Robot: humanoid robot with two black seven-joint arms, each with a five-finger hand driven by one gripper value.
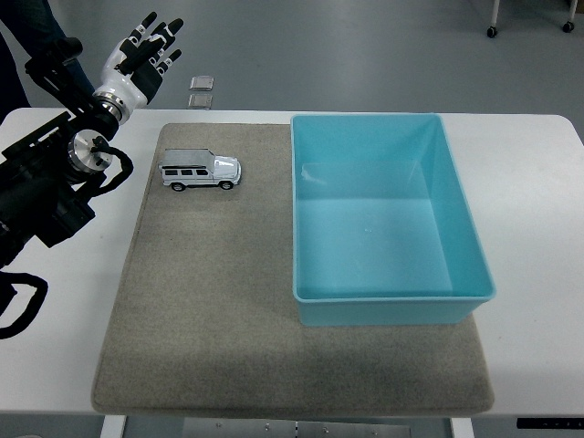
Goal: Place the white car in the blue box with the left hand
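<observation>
A white table [538, 182] fills most of the view, and a grey-brown mat [210, 310] lies across its middle, reaching from near the far edge almost to the near edge. On the far left part of the mat stands the white car [201, 171], a small boxy off-road model on its four wheels, its long side turned toward the camera and its front pointing right. It stands alone, with nothing touching it.

To the right of the car, with a strip of bare mat between them, sits the blue box [461, 219], an open light-blue plastic bin with sloping walls. Its far wall lines up roughly with the far edge of the mat and its near wall stops well short of the mat's near edge. The inside of the box shows only its smooth bottom.

The left hand [141, 55] comes in from the left edge on a black arm and hangs above the far left corner of the table, beyond and to the left of the car and well apart from it. Its white and black fingers [164, 36] are stretched out and spread, pointing away toward the far right, and they hold nothing.

On the floor just beyond the table's far edge lie two small grey square plates [202, 91]. A person's dark trouser leg shows in the far left corner of the view
</observation>
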